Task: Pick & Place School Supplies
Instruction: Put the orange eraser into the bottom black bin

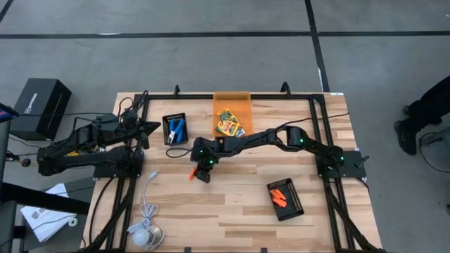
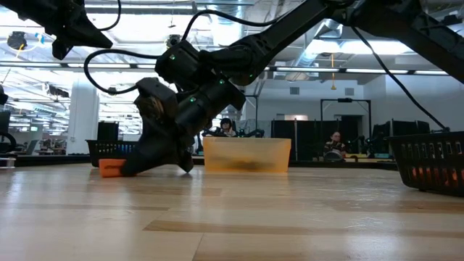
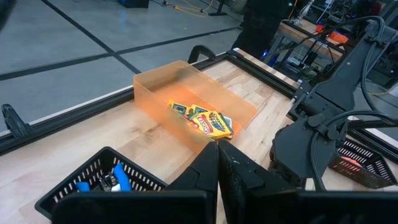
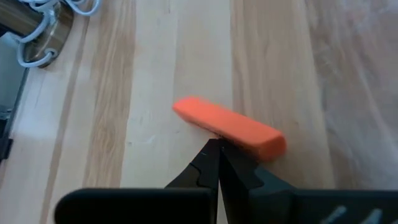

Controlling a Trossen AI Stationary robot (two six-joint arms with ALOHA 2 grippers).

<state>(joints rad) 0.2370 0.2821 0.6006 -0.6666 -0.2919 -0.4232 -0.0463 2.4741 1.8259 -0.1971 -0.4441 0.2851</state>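
Short orange piece lying flat on the table, near the middle, just left of the right gripper. Looks light, stiff and smooth-sided, likely to skid or roll if nudged from one end. Best taken across the narrow width near the middle of its length, jaws square to the long sides; an end grip would probably let it swing.

Right gripper low over the table, tips right at the piece's near edge. Jaws pressed together, nothing between them; must spread before closing on the piece.

Left gripper parked near the table's left rear, beside the black tray. Jaws pressed together too, empty.

Containers:
- Orange translucent bin at the back edge, centre: holds yellow-and-green crayon boxes, seemingly two or three overlapping, exact count hard to tell.
- Black tray at left rear, just beside the left gripper: blue-handled tools inside, packed close.
- Second black tray at front right, well apart from the right gripper: several orange pieces already in it, so probably the home for the loose one.

White cable with puck at front left, not part of the sorting.
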